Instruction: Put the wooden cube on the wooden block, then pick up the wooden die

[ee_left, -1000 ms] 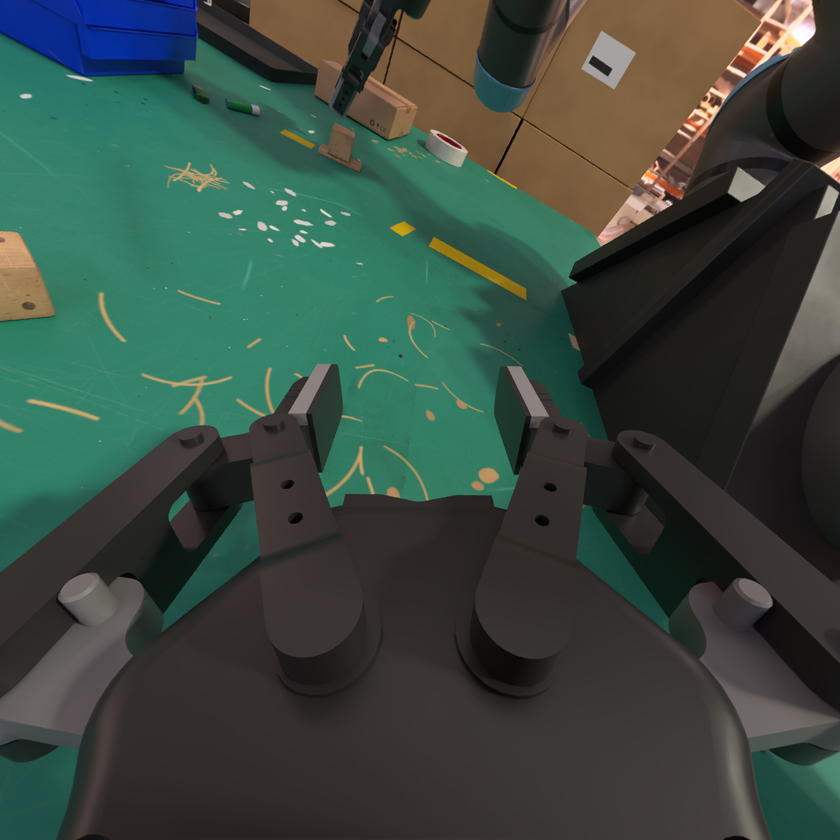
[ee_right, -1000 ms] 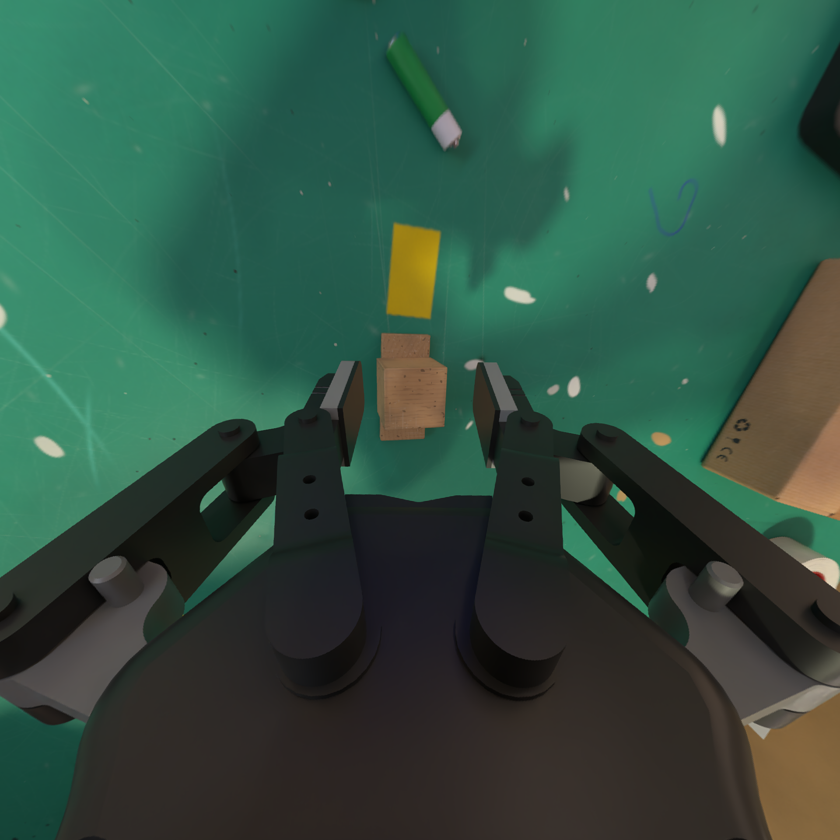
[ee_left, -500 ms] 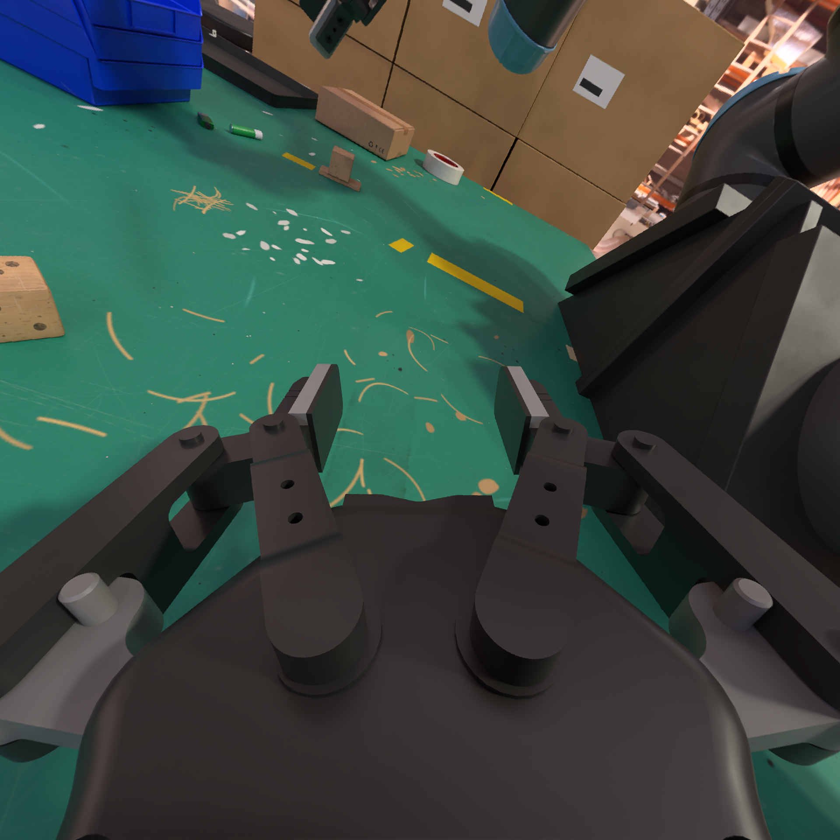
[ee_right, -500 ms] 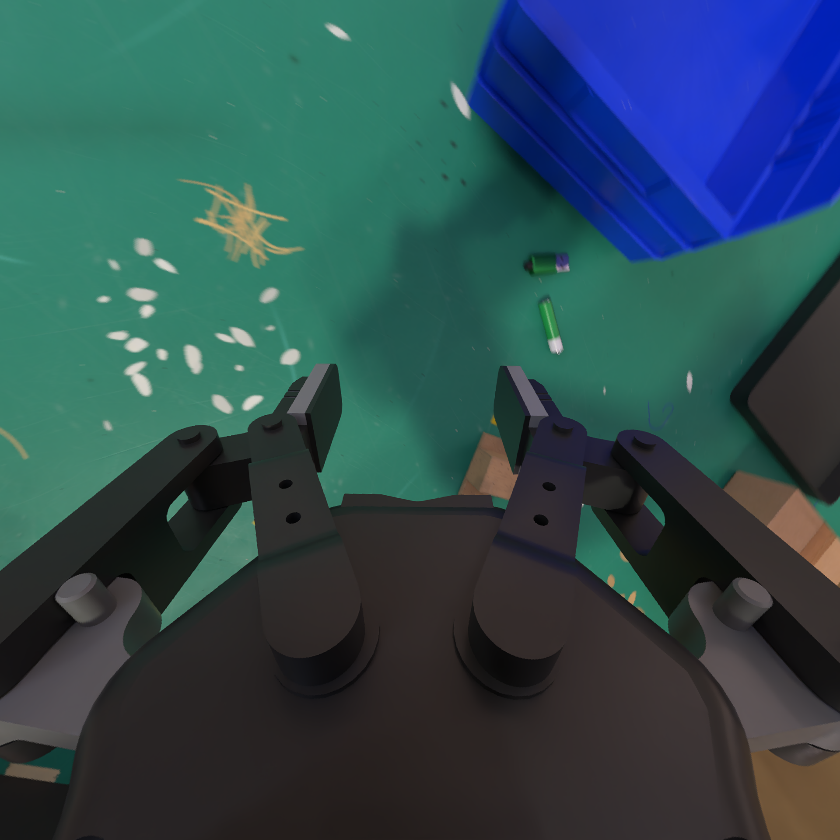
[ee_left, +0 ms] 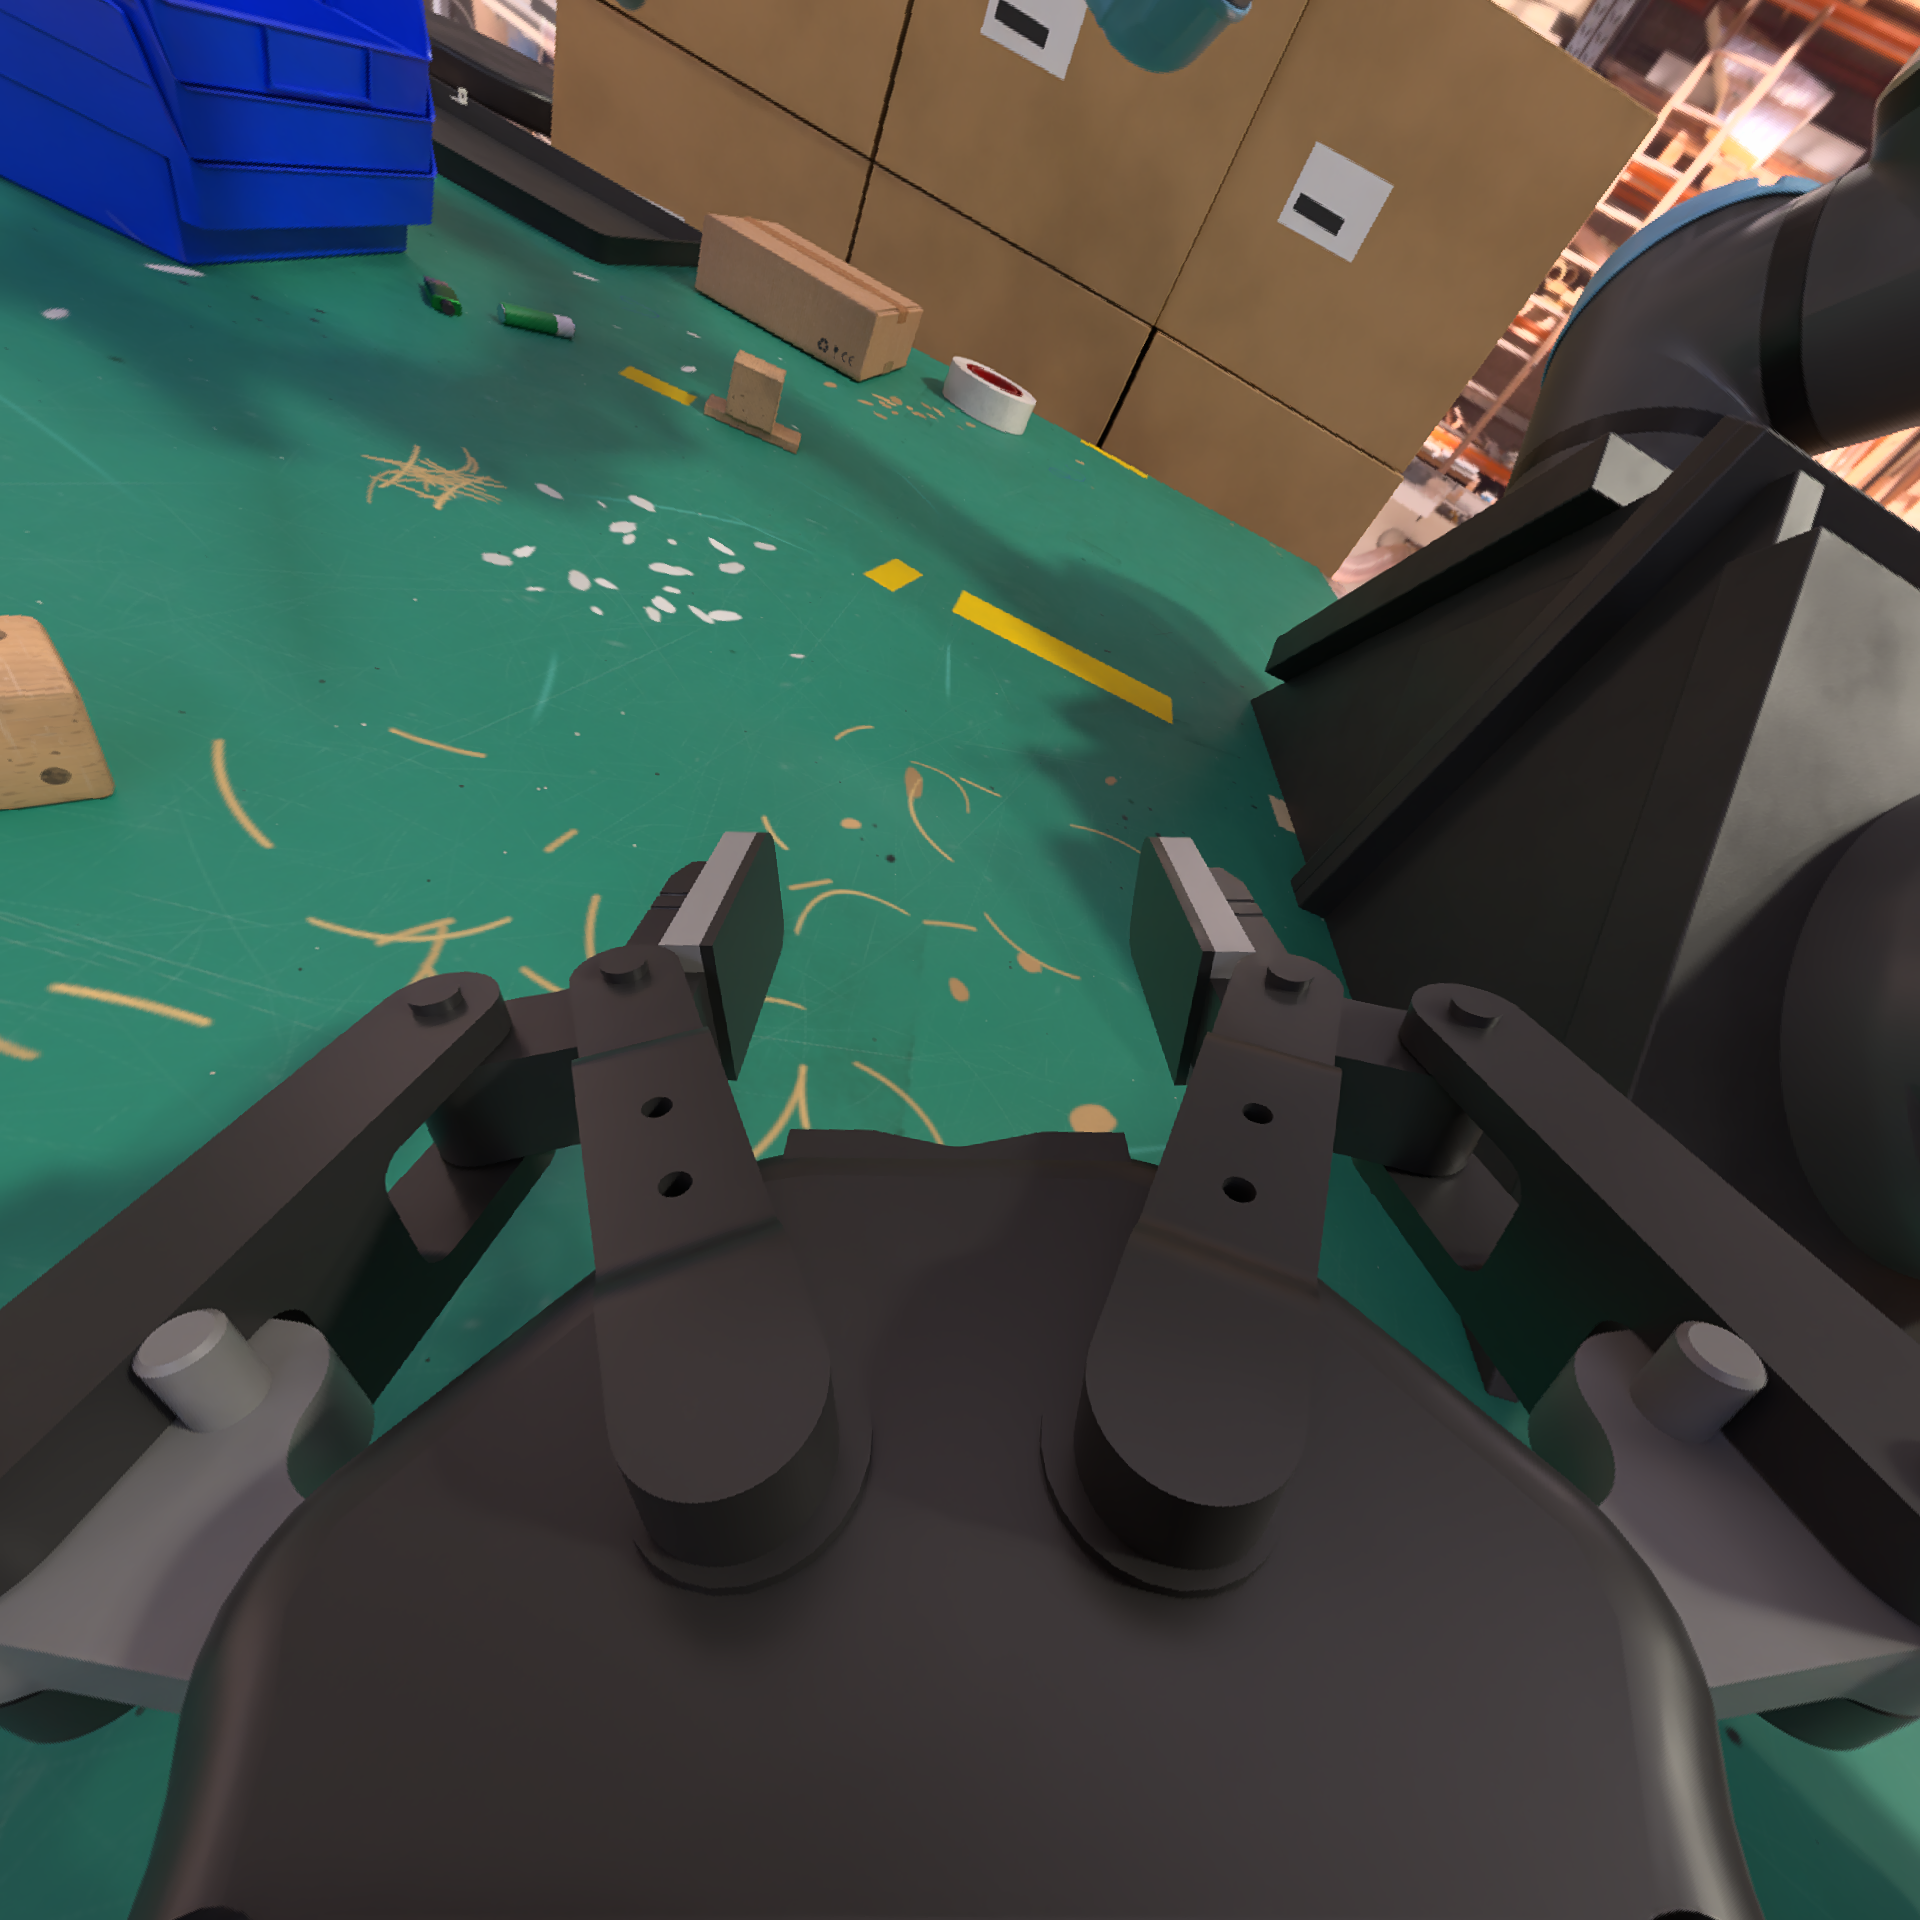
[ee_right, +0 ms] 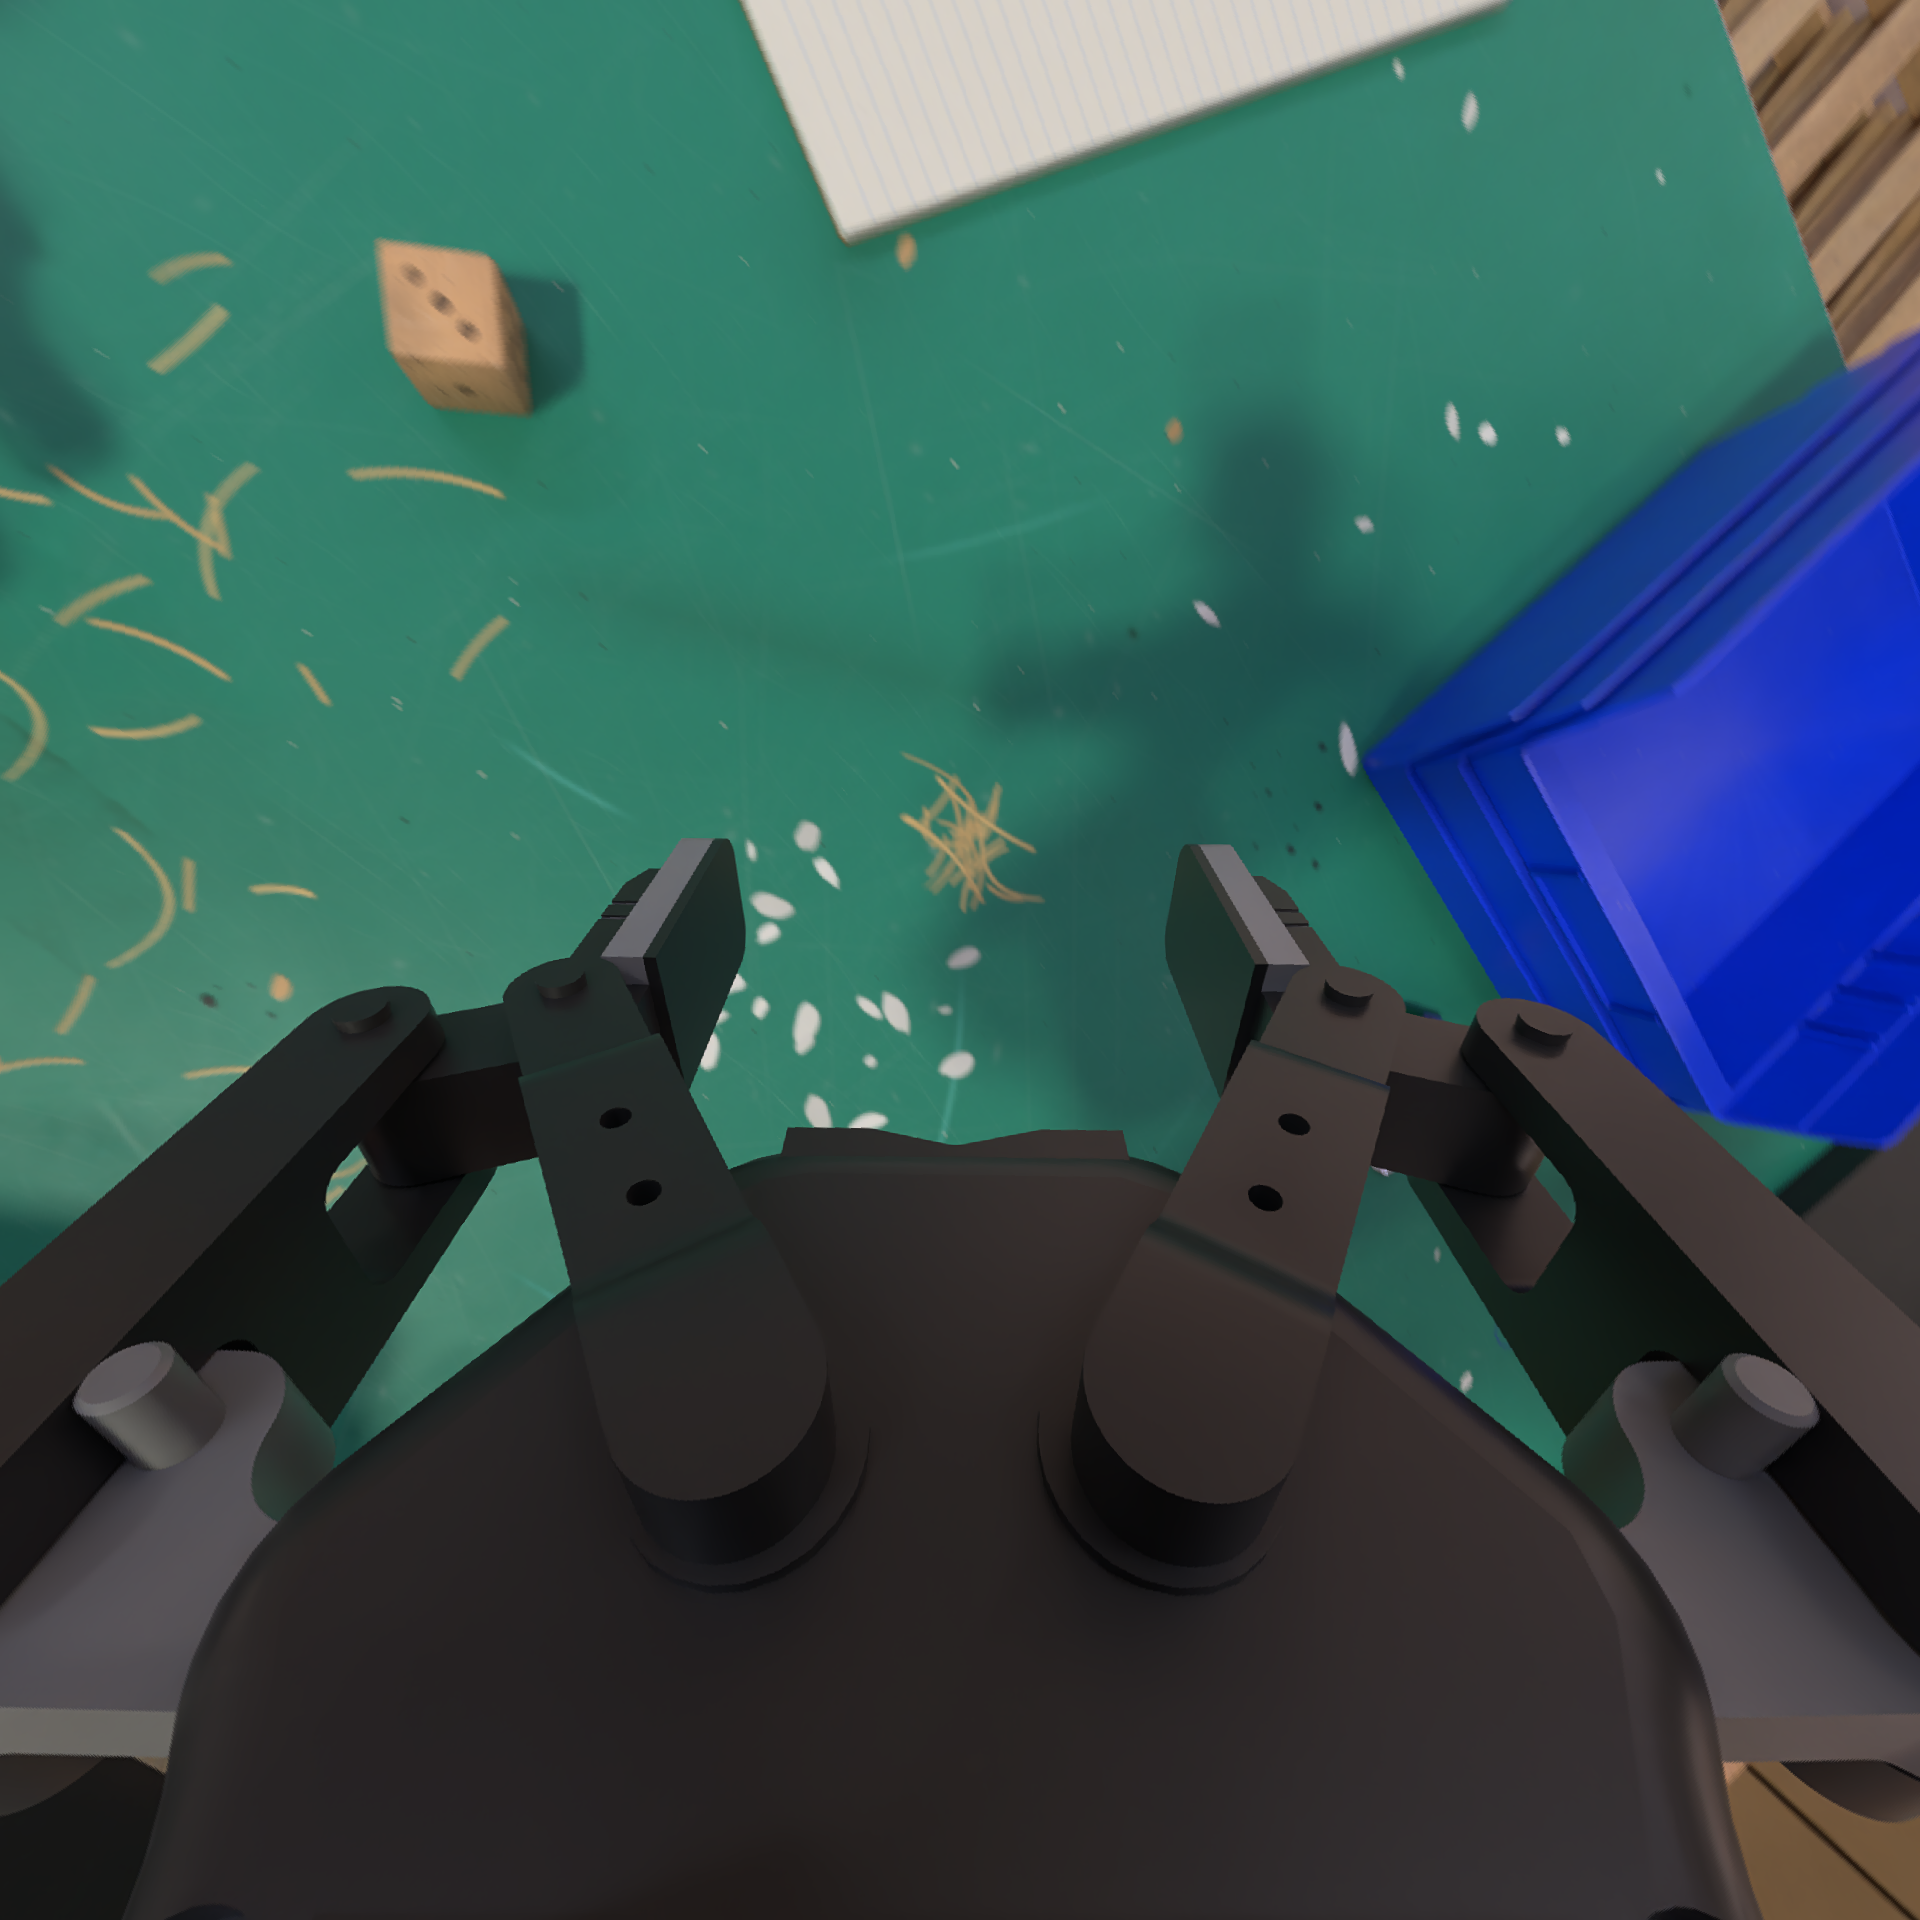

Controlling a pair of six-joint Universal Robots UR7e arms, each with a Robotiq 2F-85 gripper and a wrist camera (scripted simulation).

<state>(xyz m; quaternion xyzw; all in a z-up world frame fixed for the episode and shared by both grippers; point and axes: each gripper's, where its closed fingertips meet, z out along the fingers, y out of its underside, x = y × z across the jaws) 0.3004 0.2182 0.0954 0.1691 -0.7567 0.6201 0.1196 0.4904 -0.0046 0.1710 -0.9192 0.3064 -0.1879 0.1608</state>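
A scuffed green mat (ee_left: 312,644) covers the counter, littered with pale wood shavings, white flecks and yellow tape strips; big cardboard cartons (ee_left: 1039,187) wall its far edge. In the left wrist view, the left gripper (ee_left: 954,940) hangs over bare mat near the black angular arm base (ee_left: 1558,779), its flat rubber pads spread wide with nothing between them. Toward the far edge, the small pale cube (ee_left: 755,387) sits on the thin flat block (ee_left: 756,426), beside a long cardboard box (ee_left: 805,294) and a white tape roll (ee_left: 989,392). A green marker (ee_left: 535,319) lies near the glossy blue bin (ee_left: 218,125) at the far left corner. The die (ee_left: 42,717), a light wooden chunk with dark pips, rests at the left edge.

In the right wrist view, the right gripper (ee_right: 954,951) looks down on the mat, fingers spread and empty. The die (ee_right: 453,324) lies well ahead to its left, three pips on top, its corners softly rounded. A ruled paper pad (ee_right: 1039,94) lies beyond; the blue bin (ee_right: 1714,748) stands to the right.
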